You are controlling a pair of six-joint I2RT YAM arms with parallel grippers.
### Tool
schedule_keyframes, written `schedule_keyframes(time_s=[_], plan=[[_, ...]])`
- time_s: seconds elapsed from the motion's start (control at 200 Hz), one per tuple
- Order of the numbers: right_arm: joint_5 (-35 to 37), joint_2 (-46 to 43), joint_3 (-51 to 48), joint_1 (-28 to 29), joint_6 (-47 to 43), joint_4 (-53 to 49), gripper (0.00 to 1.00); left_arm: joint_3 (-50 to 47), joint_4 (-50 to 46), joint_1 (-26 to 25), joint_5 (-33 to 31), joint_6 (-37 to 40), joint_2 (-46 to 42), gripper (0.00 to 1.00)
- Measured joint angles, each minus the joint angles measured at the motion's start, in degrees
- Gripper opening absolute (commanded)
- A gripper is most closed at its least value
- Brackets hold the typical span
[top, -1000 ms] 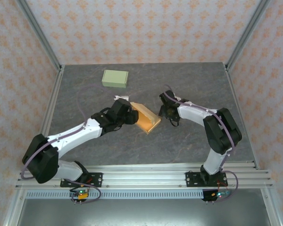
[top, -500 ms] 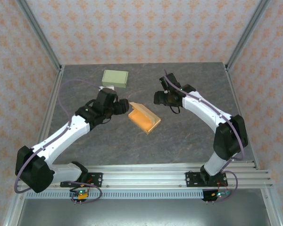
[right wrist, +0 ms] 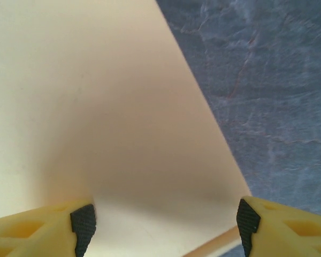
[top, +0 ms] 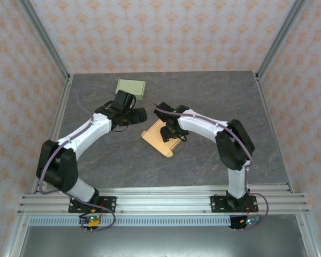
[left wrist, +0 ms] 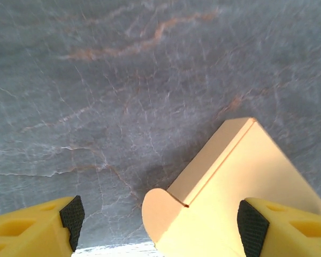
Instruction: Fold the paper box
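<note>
The tan paper box (top: 156, 139) lies partly folded near the middle of the table. In the left wrist view the paper box (left wrist: 246, 176) has a raised side panel and a rounded flap (left wrist: 159, 211) at its near corner. My left gripper (top: 141, 114) hangs open just left and behind the box; in its own view the left gripper (left wrist: 161, 226) has the flap between its spread pads, not touching. My right gripper (top: 170, 131) is open directly over the box. Its own view has the right gripper (right wrist: 165, 225) close above the flat panel of the paper box (right wrist: 96, 107).
A pale green closed box (top: 130, 88) sits at the back left, just behind my left wrist. The grey marbled table (top: 214, 96) is bounded by metal frame posts (top: 59, 115) on both sides.
My right arm swung in from the back right and came down over the box. The left gripper pulled back toward the green box and opened wider. The box shifted slightly left.
</note>
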Motion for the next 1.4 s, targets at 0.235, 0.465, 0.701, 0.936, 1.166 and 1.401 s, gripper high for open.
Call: schedule_keyframes(time_s=[0.235, 0.465, 0.701, 0.936, 1.166, 1.401], plan=[[3.65, -0.7, -0.33, 0.04, -0.76, 0.72, 0.76, 0.11, 3.52, -0.42, 3.5, 2.03, 8.61, 0.7], [3.48, -10.21, -5.84, -2.43, 1.4, 4.59, 0.76, 0.24, 8.48, -2.29, 4.52, 2.01, 12.37, 0.65], [-1.97, -23.06, -13.77, -10.6, 19.78, 9.81, 0.78, 0.57, 10.82, -2.38, 5.11, 0.83, 13.35, 0.61], [-15.19, -28.33, -31.45, -10.32, 41.16, 23.8, 0.81, -2.14, 14.67, -3.61, 3.98, -2.43, 12.44, 0.61], [-21.31, -24.24, -32.37, -10.36, 42.47, 32.76, 0.79, -8.5, 17.64, -4.35, 3.41, -8.33, 7.98, 0.6], [-23.98, -18.67, -29.22, -10.97, 38.47, 37.83, 0.78, -14.01, 16.5, -7.74, 2.6, -12.26, 2.73, 0.61]])
